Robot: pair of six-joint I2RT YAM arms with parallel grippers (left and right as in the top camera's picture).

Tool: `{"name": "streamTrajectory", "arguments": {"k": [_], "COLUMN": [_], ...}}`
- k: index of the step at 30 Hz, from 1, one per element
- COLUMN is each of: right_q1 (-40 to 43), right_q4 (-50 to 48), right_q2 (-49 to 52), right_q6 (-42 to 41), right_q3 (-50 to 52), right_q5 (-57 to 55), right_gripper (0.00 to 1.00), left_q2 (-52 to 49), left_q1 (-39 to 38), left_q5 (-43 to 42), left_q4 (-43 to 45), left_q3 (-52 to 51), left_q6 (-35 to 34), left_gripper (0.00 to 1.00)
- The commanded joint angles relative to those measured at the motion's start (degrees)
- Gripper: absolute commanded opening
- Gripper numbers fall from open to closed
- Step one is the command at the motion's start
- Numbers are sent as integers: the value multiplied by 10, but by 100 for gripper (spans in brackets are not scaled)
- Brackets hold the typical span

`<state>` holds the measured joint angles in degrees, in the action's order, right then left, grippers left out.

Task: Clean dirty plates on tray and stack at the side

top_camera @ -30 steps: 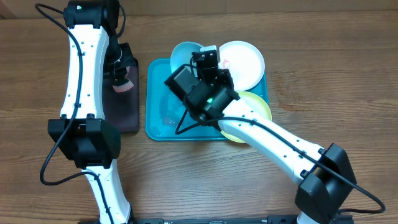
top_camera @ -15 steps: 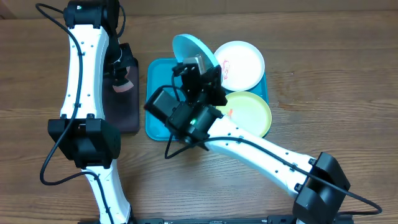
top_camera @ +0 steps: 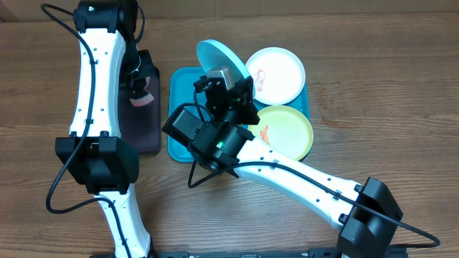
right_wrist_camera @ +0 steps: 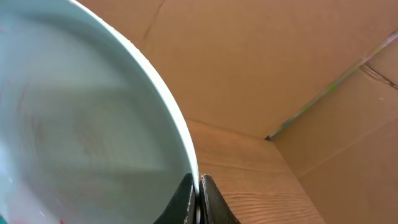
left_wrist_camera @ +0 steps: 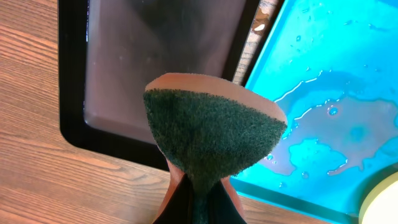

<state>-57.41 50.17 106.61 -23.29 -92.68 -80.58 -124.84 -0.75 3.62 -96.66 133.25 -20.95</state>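
Our right tool [right_wrist_camera: 199,186] pinches the rim of the light blue plate [top_camera: 221,57], which tilts above the far edge of the tray [top_camera: 179,136]. Our left tool [left_wrist_camera: 194,205] clamps a sponge [left_wrist_camera: 211,130] over the black tray [left_wrist_camera: 74,93], seemingly clear of it. We see the white plate [top_camera: 281,72] and the yellow-green plate [top_camera: 290,132] on the tray's right.

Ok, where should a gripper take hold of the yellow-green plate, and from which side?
Pinch the right rim of the yellow-green plate, coming from the right: it lies flat, and that edge seems to overhang the turquoise tray, leaving room underneath.
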Motion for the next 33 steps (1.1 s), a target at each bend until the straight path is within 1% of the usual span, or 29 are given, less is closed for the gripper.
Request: {"name": "streamTrajectory", "arguments": {"k": [1, 7, 10, 14, 18, 19, 21, 24, 28, 31, 33], "right_q1": [0, 0, 0, 0, 0, 0, 5, 40, 123, 184, 211], "right_q4": [1, -3, -3, 1, 2, 5, 12, 19, 17, -4, -17], "right_q2": [-4, -4, -4, -4, -4, -4, -4, -4, 3, 20, 34], "right_q6": [-2, 13, 15, 15, 15, 15, 12, -22, -87, -102, -102], "right_q3": [-7, -7, -7, -7, -7, -7, -7, -7, -3, 16, 28], "right_q5": [5, -95, -83, 4, -7, 6, 82, 274, 543, 677, 735], "right_gripper": [4, 4, 4, 4, 4, 4, 4, 4, 4, 4, 4], "left_q2": [1, 1, 1, 1, 1, 1, 1, 1, 1, 1, 1], "left_q1": [-3, -3, -3, -3, -3, -3, -3, -5, -10, -14, -18], "left_q5": [-5, -5, -5, -4, -5, -5, -5, -7, -7, -7, -7], "left_q4": [-2, -2, -2, -2, -2, -2, -2, -2, -2, -2, -1], "left_q3": [9, 9, 9, 9, 9, 9, 9, 9, 9, 9, 9], "left_q6": [7, 7, 7, 7, 9, 9, 9, 8, 8, 8, 8], "left_gripper": [4, 4, 4, 4, 4, 4, 4, 4, 4, 4, 4]}}
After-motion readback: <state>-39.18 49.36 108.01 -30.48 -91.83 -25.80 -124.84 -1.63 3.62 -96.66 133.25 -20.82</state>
